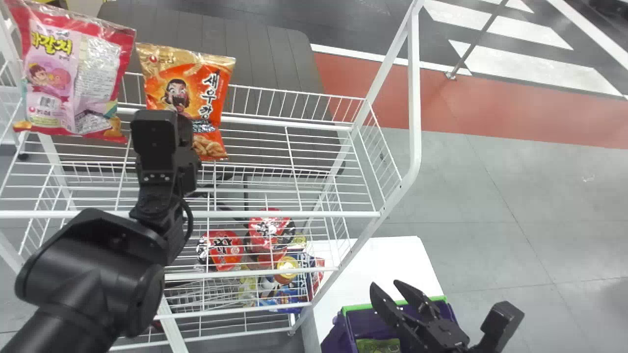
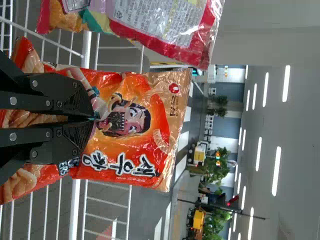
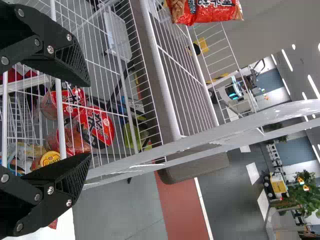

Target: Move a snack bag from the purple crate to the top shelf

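The orange snack bag is upright at the top shelf, clamped in the left pincer; whether its bottom touches the wires, I cannot tell. Just beside it, on the robot's left, is a pink bag. Red packs lie lower down. The right pincer, tips apart, is over the purple crate, near the white counter.

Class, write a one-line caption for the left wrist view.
Left gripper clamped on an orange snack bag, white wire rack behind.
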`<control>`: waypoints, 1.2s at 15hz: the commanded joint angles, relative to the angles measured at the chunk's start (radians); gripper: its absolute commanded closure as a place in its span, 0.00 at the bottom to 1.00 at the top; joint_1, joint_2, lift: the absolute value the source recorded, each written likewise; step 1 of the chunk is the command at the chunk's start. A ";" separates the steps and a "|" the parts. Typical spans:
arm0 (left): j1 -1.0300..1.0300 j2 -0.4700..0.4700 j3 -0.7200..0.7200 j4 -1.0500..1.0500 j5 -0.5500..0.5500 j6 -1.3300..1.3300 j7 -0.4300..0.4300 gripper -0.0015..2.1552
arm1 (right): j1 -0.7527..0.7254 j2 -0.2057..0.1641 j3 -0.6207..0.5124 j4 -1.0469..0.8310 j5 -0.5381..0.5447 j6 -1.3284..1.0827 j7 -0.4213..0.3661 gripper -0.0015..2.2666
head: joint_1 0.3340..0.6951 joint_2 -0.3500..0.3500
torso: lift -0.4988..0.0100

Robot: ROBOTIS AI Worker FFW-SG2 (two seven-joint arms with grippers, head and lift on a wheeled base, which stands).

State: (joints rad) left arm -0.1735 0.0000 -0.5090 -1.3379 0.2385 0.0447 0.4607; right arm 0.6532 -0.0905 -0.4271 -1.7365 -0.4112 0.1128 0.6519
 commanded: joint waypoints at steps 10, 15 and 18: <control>-0.058 -0.003 0.047 0.170 0.084 -0.180 -0.071 0.48 | 0.000 0.000 0.011 0.000 0.000 -0.006 0.000 0.18 | 1.00 0.03 | 0.98; -0.066 -0.003 0.043 0.201 0.124 -0.183 -0.091 0.45 | 0.000 0.000 0.011 0.000 0.000 -0.012 0.000 0.18 | 1.00 0.04 | 0.98; -0.066 -0.003 0.040 0.203 0.125 -0.183 -0.091 0.40 | 0.002 0.000 0.011 0.000 0.000 -0.012 0.000 0.18 | 1.00 0.04 | 0.98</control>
State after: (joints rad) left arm -0.2398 0.0000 -0.4676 -1.1360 0.3631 -0.1387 0.3697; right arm 0.6537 -0.0905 -0.4157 -1.7365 -0.4111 0.1006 0.6519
